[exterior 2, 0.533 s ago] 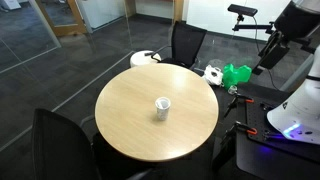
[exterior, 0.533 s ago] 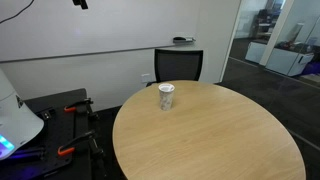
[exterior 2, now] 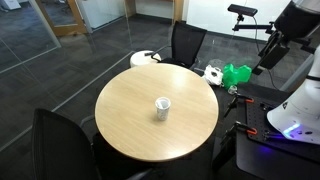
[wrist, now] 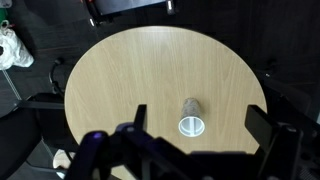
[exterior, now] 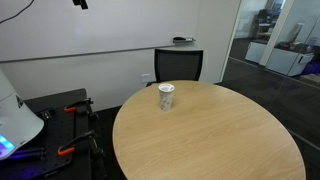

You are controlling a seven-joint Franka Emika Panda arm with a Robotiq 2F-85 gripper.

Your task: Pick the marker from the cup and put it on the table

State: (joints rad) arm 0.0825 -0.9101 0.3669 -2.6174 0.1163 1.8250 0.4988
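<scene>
On the round tan bench [exterior: 200, 140] in an exterior view stands one cup [exterior: 166, 96], upright, toward the far side. One black chair [exterior: 178, 65] sits just behind that rim. One black cart [exterior: 60, 125] with orange-handled tools stands beside the bench, and my white base [exterior: 12, 115] fills the near corner. The marker is too small for me to make out here.

From higher up, in an exterior view, I count one bench [exterior 2: 130, 120] and one cup [exterior 2: 162, 106], roughly mid-top and well apart from every edge. Here there are two black chairs, one at the far side [exterior 2: 187, 42] and one at the near side [exterior 2: 60, 140]. One green bundle [exterior 2: 238, 73] lies beyond the bench. Among the exterior views, the near chair and the bundle show only here. The marker cannot be told here either.

Through my wrist view I look straight down on the whole bench top [wrist: 120, 80]. The cup [wrist: 192, 126] shows as one white ring, mouth up. This view shows my jaws: two dark fingers [wrist: 138, 118] stand wide apart, holding nothing, high above the bench. The cup appears between them. Its inside is too blurred to show the marker.
</scene>
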